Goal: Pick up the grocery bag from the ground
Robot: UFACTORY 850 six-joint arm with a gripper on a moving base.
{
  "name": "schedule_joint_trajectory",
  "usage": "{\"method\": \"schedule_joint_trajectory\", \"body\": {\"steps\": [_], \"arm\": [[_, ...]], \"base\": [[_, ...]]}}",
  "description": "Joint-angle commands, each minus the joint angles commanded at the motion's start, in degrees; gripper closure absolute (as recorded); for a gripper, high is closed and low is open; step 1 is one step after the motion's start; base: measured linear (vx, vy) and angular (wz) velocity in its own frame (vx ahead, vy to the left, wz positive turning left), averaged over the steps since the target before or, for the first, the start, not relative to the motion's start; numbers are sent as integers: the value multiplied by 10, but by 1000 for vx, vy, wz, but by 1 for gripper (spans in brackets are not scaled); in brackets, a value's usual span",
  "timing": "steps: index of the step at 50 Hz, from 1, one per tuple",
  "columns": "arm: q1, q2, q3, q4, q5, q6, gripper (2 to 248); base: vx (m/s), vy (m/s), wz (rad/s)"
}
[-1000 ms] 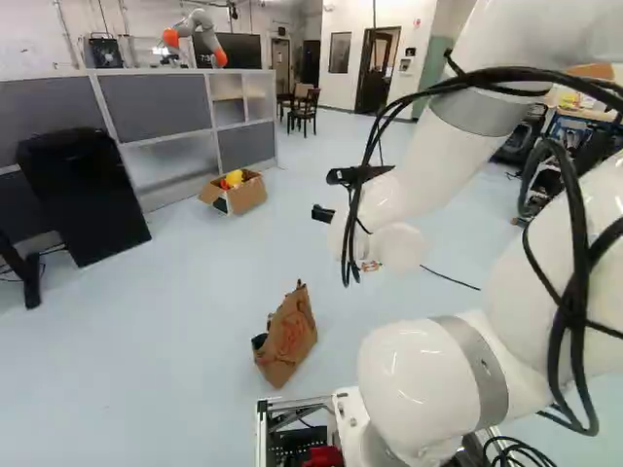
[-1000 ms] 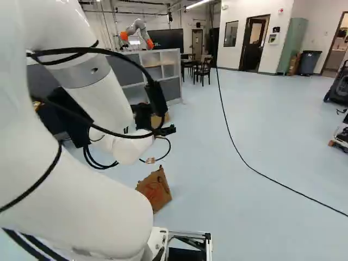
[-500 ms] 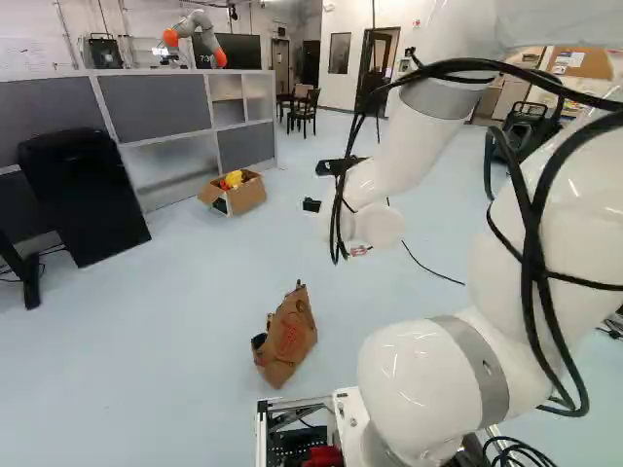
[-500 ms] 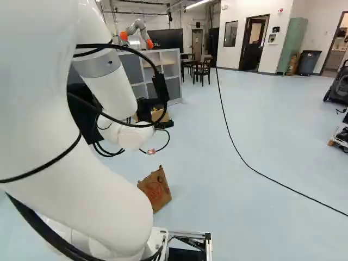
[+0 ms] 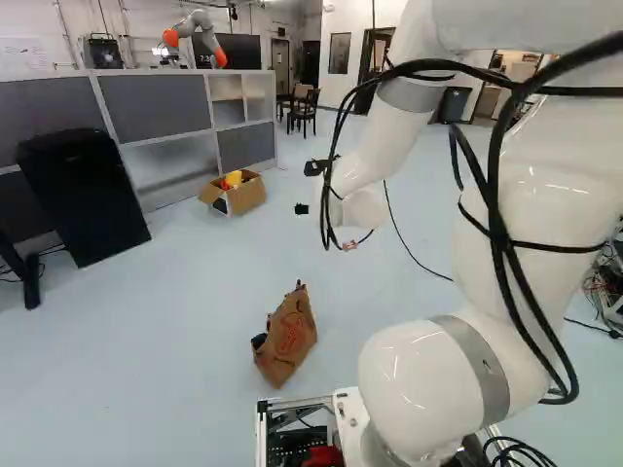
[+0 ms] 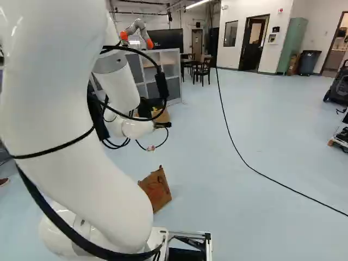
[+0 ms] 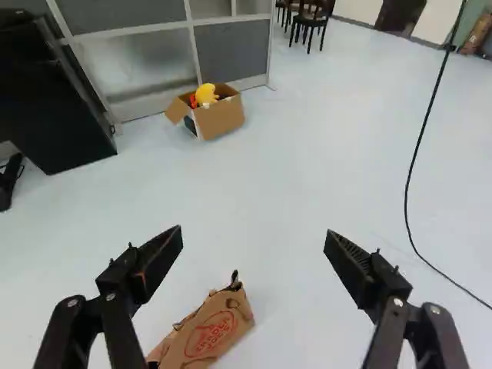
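Observation:
In the left base view my gripper (image 5: 306, 188) is raised over the floor beyond the paper bag, largely hidden behind the wrist. The wrist view shows the gripper (image 7: 254, 238) open, its two black fingers wide apart with nothing between them. The brown grocery bag (image 5: 286, 337) rests on the floor just ahead of the base, leaning, with a dark thing at its side. From the wrist, the bag (image 7: 214, 332) appears below the gap between the fingers, nearer to one finger, its lower part out of sight. The right base view shows the bag (image 6: 156, 190) too.
A cardboard box (image 7: 219, 115) with a yellow toy stands by the grey partition (image 5: 156, 107). A large black case (image 5: 83, 195) is beside it. A black cable (image 6: 239, 155) runs over the floor. Another robot (image 5: 195, 27) shows behind the partition; chairs (image 6: 204, 70) stand farther back.
My arm has swung against its lowest joint: the wrist and gripper have moved left and slightly away in the left base view. The bag and the base have stayed put.

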Motion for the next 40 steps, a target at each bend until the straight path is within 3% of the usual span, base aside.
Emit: {"method": "schedule_joint_trajectory", "body": {"steps": [24,40], "arm": [[26,-62,-71,-21,-89,0,3],[44,-112,-120,-27,-110,0,3]], "base": [[0,0,0],[0,0,0]]}}
